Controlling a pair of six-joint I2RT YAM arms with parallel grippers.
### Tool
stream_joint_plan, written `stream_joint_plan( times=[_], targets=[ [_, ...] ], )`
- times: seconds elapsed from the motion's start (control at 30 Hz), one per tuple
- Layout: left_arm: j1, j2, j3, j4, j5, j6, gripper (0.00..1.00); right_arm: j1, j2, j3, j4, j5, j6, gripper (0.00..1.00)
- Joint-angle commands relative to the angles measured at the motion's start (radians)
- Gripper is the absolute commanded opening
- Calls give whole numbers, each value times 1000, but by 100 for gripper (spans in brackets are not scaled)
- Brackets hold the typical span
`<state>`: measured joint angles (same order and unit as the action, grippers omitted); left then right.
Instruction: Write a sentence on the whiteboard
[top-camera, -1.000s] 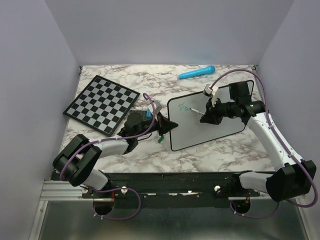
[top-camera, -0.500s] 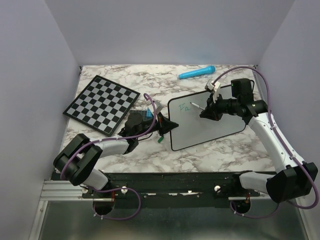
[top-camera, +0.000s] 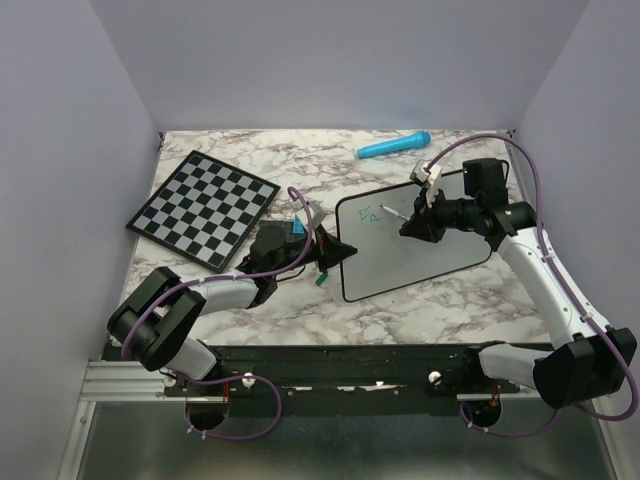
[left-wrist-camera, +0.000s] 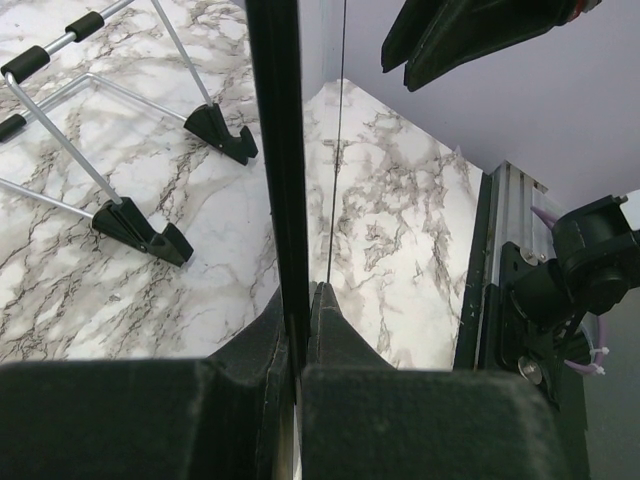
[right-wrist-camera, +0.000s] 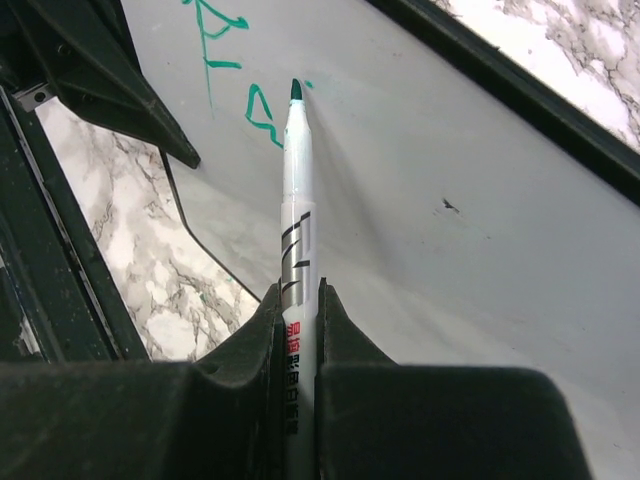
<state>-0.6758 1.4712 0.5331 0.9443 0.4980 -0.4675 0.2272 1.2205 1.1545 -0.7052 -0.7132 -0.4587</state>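
The sentence (right-wrist-camera: 225, 45) is barely begun: only two teal letters sit near the upper-left corner of the whiteboard (top-camera: 420, 255), which sits toward the right edge of the table (top-camera: 300, 312). The right gripper (right-wrist-camera: 297, 300) is clamped on the marker (right-wrist-camera: 297, 190), whose tip is at the second letter, while the left gripper (left-wrist-camera: 298, 300) pinches the board's left frame. Nearly every word is left to write.

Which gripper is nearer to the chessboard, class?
Left. The left gripper clamps the left edge of the whiteboard, just right of the chessboard; the right gripper holds a pen over the whiteboard, farther right.
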Motion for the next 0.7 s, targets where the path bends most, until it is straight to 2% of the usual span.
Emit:
stream_joint_plan(
  times=[0.0, 0.67],
  targets=[
    [-1, 21, 13, -56, -21, 90, 0, -3, -1, -29, -42, -35, -41, 1],
    [-2, 24, 13, -53, -19, 92, 0, -5, 22, -19, -27, 55, 0, 0]
  ],
)
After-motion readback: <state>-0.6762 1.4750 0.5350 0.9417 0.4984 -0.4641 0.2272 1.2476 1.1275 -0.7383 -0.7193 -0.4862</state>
